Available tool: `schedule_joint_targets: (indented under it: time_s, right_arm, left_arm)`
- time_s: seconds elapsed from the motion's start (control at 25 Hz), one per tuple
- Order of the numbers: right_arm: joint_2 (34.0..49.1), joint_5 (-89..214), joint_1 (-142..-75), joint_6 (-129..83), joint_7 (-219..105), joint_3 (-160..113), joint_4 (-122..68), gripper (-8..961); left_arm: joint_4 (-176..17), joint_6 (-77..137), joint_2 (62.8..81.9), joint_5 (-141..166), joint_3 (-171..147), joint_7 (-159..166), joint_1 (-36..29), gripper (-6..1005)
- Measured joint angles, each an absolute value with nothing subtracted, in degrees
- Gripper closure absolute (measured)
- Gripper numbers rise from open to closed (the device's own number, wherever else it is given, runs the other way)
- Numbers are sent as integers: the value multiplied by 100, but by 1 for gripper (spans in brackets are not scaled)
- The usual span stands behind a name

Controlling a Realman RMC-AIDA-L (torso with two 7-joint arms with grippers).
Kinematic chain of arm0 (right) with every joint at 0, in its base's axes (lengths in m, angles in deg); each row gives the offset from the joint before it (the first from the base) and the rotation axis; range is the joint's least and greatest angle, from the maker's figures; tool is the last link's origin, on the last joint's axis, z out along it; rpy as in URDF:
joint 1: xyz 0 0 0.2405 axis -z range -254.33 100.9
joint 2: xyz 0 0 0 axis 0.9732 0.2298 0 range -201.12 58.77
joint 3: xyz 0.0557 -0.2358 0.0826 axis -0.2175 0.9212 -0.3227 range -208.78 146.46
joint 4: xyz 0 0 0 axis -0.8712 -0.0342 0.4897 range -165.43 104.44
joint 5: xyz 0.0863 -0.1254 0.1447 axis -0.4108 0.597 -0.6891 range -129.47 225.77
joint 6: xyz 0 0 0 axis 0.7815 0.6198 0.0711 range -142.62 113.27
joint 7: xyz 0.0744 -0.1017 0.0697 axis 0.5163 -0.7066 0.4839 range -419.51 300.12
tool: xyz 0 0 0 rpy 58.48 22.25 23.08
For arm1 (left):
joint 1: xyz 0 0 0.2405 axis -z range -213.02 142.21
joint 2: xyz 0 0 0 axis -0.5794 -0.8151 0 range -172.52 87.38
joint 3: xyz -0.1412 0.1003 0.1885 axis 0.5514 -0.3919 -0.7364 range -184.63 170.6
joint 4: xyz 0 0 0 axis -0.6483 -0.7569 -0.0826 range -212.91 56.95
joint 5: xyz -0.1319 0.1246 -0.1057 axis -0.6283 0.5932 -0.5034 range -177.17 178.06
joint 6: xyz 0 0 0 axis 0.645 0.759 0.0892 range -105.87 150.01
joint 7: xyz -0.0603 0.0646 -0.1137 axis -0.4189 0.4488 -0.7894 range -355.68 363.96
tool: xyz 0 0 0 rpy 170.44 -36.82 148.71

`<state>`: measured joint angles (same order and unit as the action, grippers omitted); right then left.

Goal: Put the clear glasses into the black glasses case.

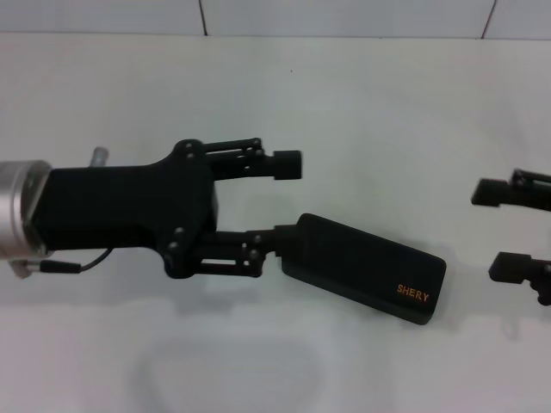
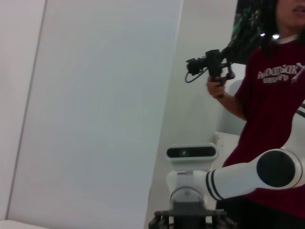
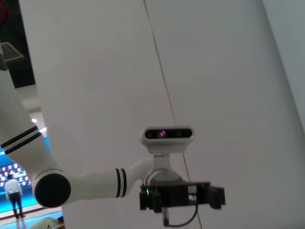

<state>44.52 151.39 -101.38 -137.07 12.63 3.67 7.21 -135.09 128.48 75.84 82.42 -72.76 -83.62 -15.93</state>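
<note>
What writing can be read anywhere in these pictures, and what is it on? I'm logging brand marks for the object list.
"SHERY": orange letters on the lid of the black glasses case, near its end toward the robot's right.
White lettering across the chest of the person's dark red shirt in the left wrist view: too blurred to read.
No other text shows in any view.

head camera, white arm, white wall

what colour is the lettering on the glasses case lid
Orange, on the matte black glasses case, near the end away from the left gripper. The head view shows it best.
</note>
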Motion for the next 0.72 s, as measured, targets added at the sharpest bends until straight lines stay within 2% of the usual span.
schedule_joint_targets:
  time_s: [0.12,0.24,0.72]
  right_arm:
    - [4461,15155,-10285,-13682,1262,408,666,269]
    - [4462,15139,-10444,-13600,1261,636,515,79]
    - [4475,14816,-10600,-13552,1283,884,496,83]
  left_arm:
    - [-13287,12848,7535,8256,-7218,-8174,-1653,242]
    - [-13089,12850,7500,8259,-7112,-8036,-1674,228]
    - [-13031,12956,7477,8264,-7020,-7751,-1822,207]
